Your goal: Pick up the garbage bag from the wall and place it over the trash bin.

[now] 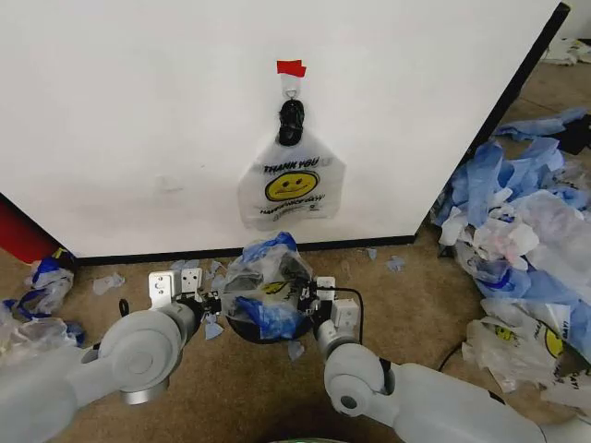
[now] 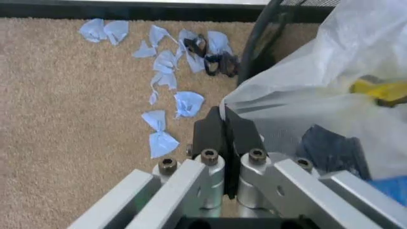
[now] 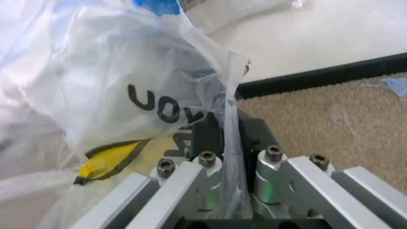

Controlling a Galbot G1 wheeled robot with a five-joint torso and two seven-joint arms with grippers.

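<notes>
- Translucent white plastic is stretched over the trash bin (image 1: 268,323), which stands on the carpet (image 1: 416,305) just in front of the wall's black baseboard (image 1: 249,250); this garbage bag (image 1: 268,277) shows blue patches and a bit of yellow print, and its top bulges above the bin's rim.
- From the head view, the left gripper (image 1: 214,303) sits at the bin's left side and the right gripper (image 1: 317,297) at its right side, each touching the bag.
- In the left wrist view, the left gripper (image 2: 222,125) has its black fingers (image 2: 207,133) pressed together, pinching an edge of the bag (image 2: 318,95) beside the bin's dark wire rim (image 2: 260,33).
- In the right wrist view, the right gripper (image 3: 226,129) is clamped on a fold of the bag (image 3: 127,76), the thin film running down between its fingers (image 3: 207,136); black lettering and a yellow patch show on the plastic.
- A second smiley bag (image 1: 291,185) with "THANK YOU" print hangs on the wall (image 1: 138,120) from a small hook (image 1: 292,90) under a strip of red tape (image 1: 291,67), directly above the bin.
- Blue plastic scraps (image 2: 165,95) litter the carpet near the baseboard.
- A heap of loose bags (image 1: 526,240) lies by the wall's right corner.
</notes>
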